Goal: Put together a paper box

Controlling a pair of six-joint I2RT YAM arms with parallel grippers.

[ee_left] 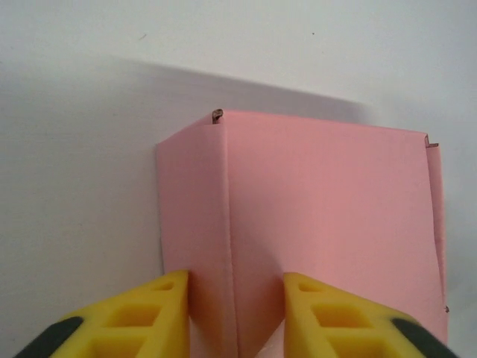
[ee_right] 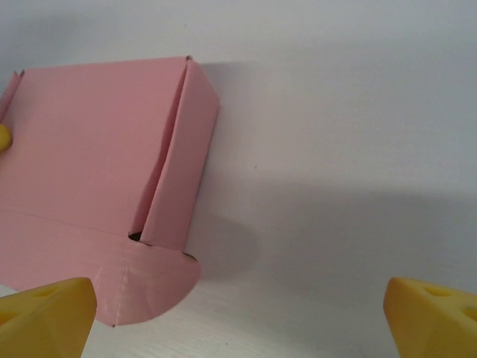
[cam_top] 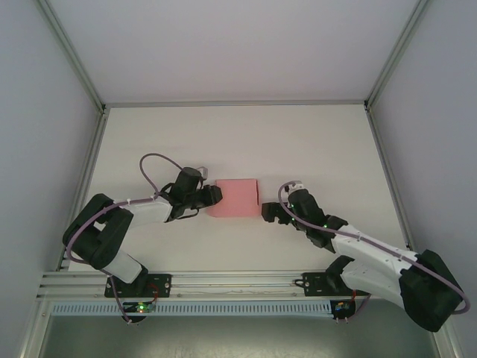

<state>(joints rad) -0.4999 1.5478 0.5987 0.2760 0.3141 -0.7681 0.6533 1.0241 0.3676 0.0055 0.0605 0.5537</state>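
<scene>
Narrow-jawed left end effector (ee_left: pixel 235 289), wide-spread right end effector (ee_right: pixel 238 292).
</scene>
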